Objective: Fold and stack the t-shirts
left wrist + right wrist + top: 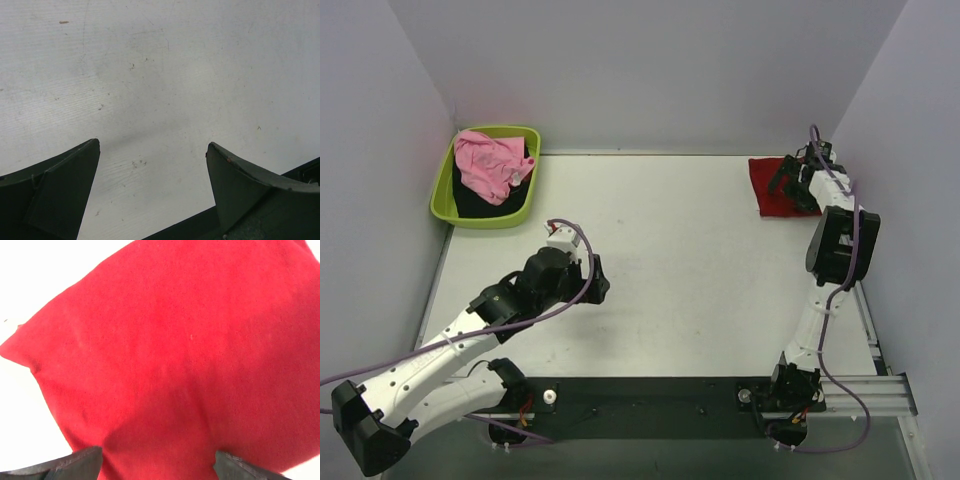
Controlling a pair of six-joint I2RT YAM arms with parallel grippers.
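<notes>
Right claw (158, 452) wide over red t-shirt (175, 355), arm outstretched, left claw (152, 144) wide

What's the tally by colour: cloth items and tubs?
Pink t-shirt: 1
Red t-shirt: 1
Dark cloth under the pink one, kind unclear: 1
Green tub: 1
Total: 4

In the overhead view, we find the deep red cloth t-shirt (770, 190) partly covered by the right gripper (792, 176). The right wrist view crops the shirt at the top, right and bottom edges. We cannot identify the dark mass (470, 203) under the crumpled light pink cloth t-shirt (490, 165) in the lime green plastic tub (485, 221).
</notes>
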